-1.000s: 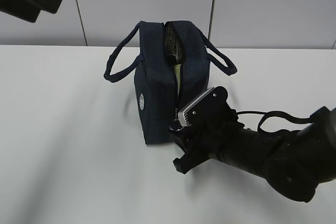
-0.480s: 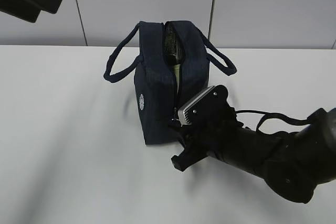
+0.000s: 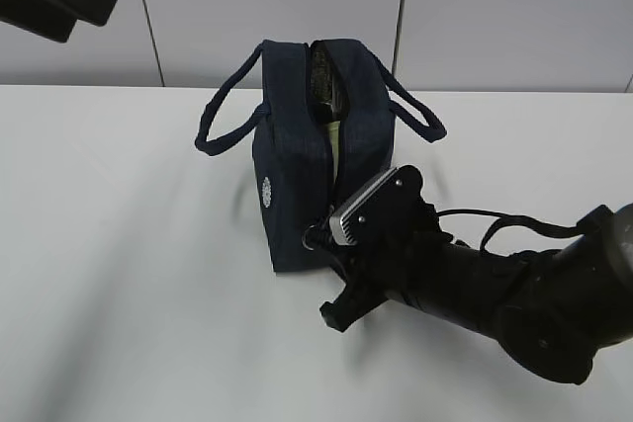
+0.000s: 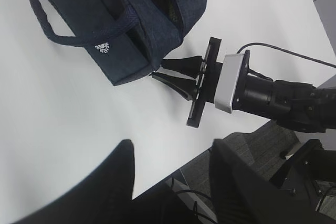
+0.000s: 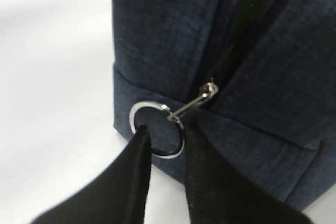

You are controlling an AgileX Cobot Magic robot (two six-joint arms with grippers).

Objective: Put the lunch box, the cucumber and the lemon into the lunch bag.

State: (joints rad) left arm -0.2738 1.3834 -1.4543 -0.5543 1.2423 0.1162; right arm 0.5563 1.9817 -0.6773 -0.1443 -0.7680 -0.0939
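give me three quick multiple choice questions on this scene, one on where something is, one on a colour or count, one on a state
1. Where is the zipper's ring pull?
A. at the low end of the lunch bag's near face
B. on top between the handles
C. lying on the table away from the bag

2. What colour is the lunch bag?
A. red
B. dark navy
C. pale grey

3. How is the bag's zipper?
A. shut along its full length
B. open, showing green inside
C. torn off

Answers:
1. A, the right wrist view shows the silver ring near the bag's bottom edge, with the right gripper fingertips on either side of it.
2. B, all three views show dark blue fabric.
3. B, the exterior view shows the slit gaping from top down the front, with a green edge inside.
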